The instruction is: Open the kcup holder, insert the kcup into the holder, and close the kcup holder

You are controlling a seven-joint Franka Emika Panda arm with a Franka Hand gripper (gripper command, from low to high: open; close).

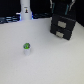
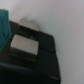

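The kcup [image 1: 26,47], a tiny pod with a green top and pale body, stands on the white table toward the exterior view's left, far from the arm. The kcup holder [image 1: 63,26], a dark boxy unit with two stacked drawer fronts, stands at the exterior view's right; both fronts look shut. My gripper [image 1: 62,9] is a dark shape just above and behind the holder; its jaws are too blurred to read. In the wrist view the holder's dark body [image 2: 42,60] takes up the lower left and middle with a pale grey panel [image 2: 24,44] on it. The kcup is out of the wrist view.
A white upright post [image 1: 25,10] stands at the back, toward the exterior view's left. Dark clutter lines the table's far edge [image 1: 10,20]. A teal shape [image 2: 4,27] sits at the wrist view's edge.
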